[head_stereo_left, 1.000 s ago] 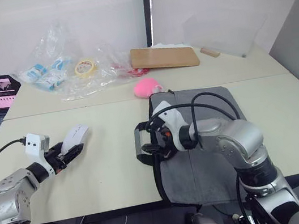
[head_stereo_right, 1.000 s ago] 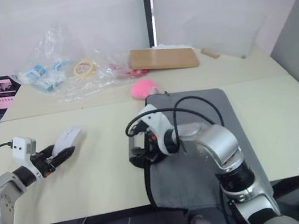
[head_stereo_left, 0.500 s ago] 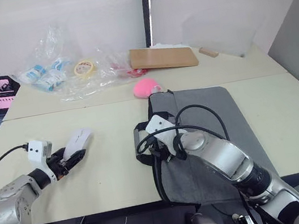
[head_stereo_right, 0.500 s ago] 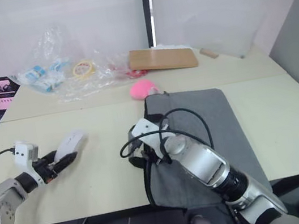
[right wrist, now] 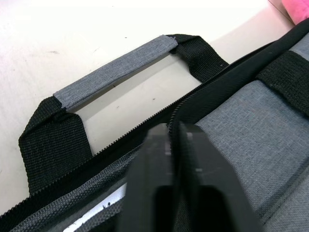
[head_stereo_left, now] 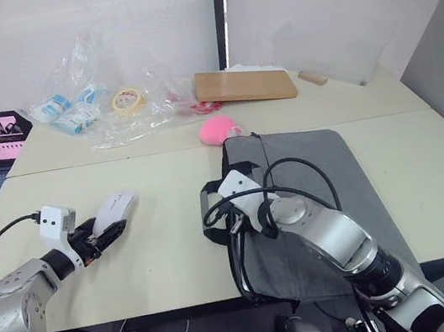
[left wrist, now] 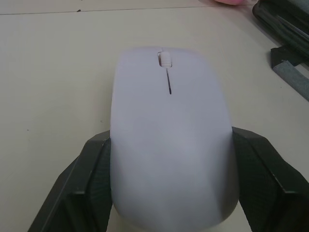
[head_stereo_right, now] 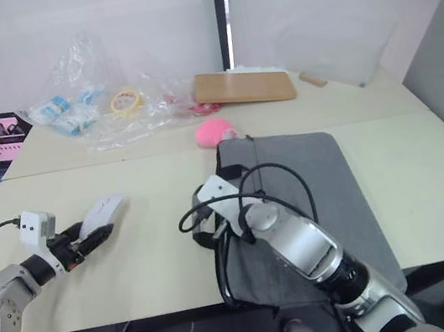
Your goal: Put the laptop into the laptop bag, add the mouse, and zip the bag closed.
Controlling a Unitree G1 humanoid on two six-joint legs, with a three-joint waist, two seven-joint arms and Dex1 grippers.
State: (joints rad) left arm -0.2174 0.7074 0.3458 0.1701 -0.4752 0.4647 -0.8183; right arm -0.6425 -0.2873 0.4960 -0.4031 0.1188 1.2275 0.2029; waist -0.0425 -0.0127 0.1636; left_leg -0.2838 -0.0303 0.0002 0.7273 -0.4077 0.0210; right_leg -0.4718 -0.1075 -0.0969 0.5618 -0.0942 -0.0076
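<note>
Two cream benches (head_stereo_left: pixel 168 252) abut before white walls. The small white oval mouse (left wrist: pixel 169 140), grasped by the left gripper (left wrist: pixel 169 193), points its long axis away from it. The right gripper (right wrist: pixel 174 145) is clenched on the grey fabric laptop bag's (head_stereo_left: pixel 315 159) black zipper (right wrist: pixel 203 89).

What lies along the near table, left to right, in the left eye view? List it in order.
Left gripper → white mouse → black strap handle → right gripper → grey laptop bag.
</note>
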